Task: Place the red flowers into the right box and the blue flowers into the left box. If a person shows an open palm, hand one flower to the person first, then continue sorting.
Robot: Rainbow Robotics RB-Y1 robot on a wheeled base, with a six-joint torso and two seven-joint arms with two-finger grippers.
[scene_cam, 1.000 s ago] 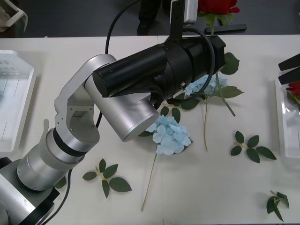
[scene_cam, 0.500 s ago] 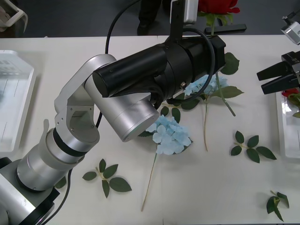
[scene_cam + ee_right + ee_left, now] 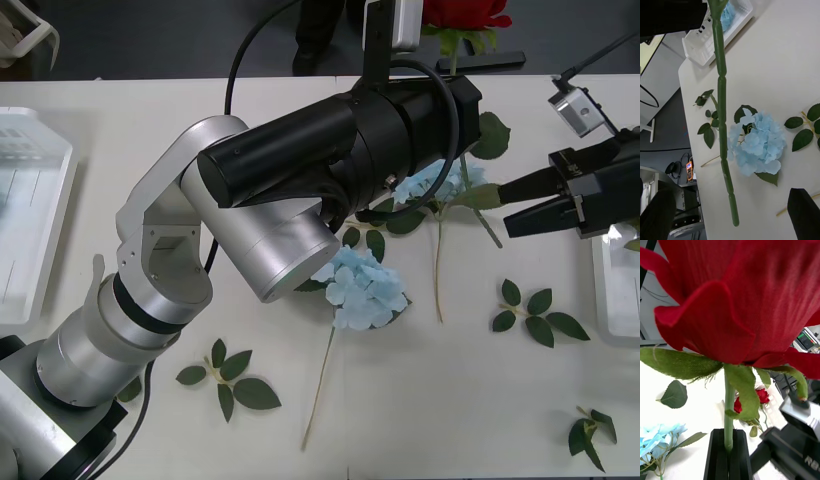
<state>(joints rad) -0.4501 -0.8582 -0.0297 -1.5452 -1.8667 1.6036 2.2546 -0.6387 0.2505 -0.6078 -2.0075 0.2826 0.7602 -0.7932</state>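
On the white table (image 3: 450, 400), nearest, a blue flower (image 3: 368, 288) lies loose. Beyond it the right gripper (image 3: 500, 208) hovers with fingers spread, empty. Farthest, the left gripper (image 3: 729, 450) pinches a red rose (image 3: 733, 296) upright by its stem.

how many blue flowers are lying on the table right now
2: one blue flower lies mid-table just below the left arm's elbow, another blue flower lies half tucked behind that arm. More may be hidden under it, and blue petals sit in the left box.
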